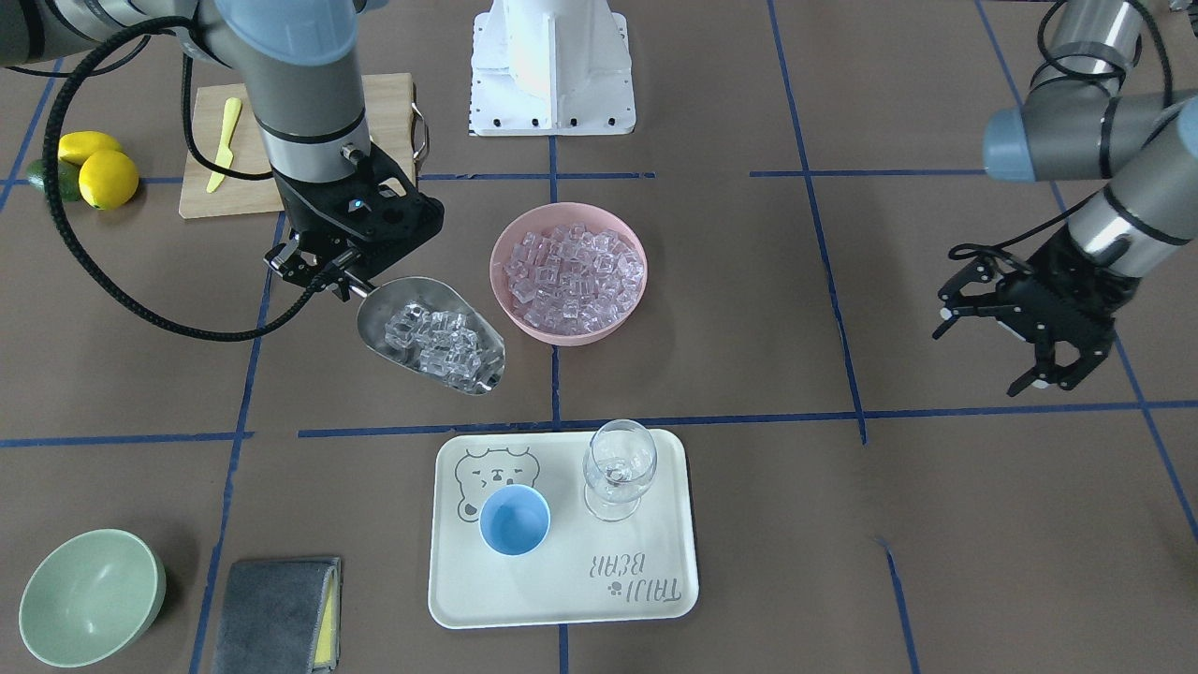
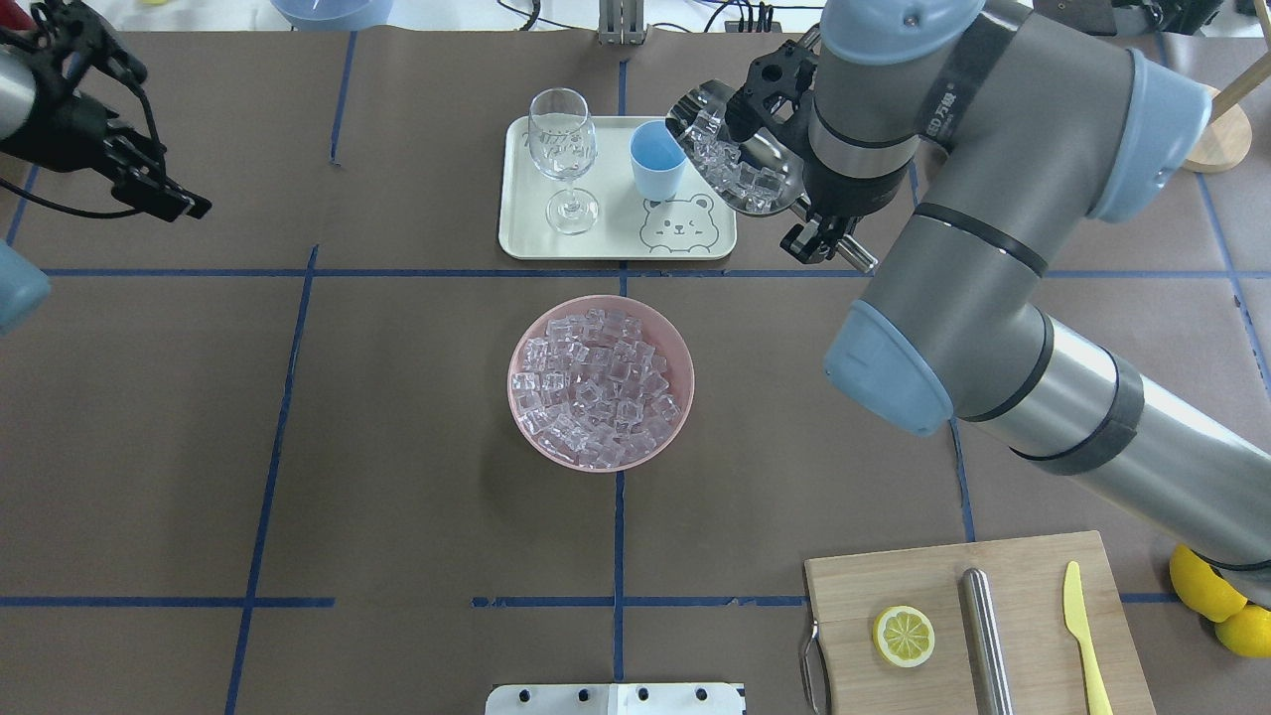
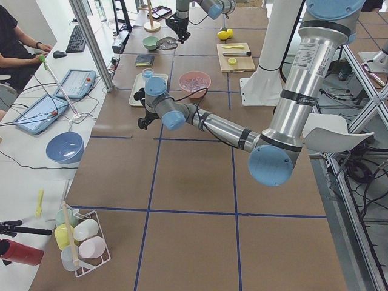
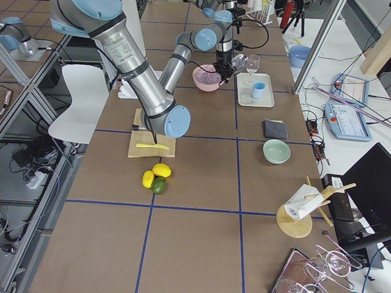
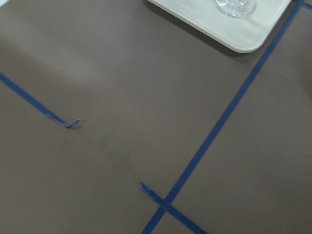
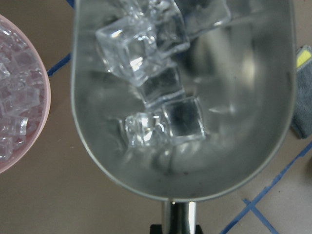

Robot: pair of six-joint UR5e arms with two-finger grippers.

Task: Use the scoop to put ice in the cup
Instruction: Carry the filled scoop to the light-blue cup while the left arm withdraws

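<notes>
My right gripper is shut on the rod handle of the silver scoop. The scoop holds several clear ice cubes and hangs above the edge of the tray; the pink bowl is full of ice. The light-blue cup stands upright on the tray beside a wine glass. In the overhead view the scoop shows close to the right of the cup. My left gripper is open and empty, far off to the side.
A pale green bowl and a grey cloth lie near the tray. A cutting board holds a yellow knife, a steel cylinder and a lemon half. Lemons lie beside it.
</notes>
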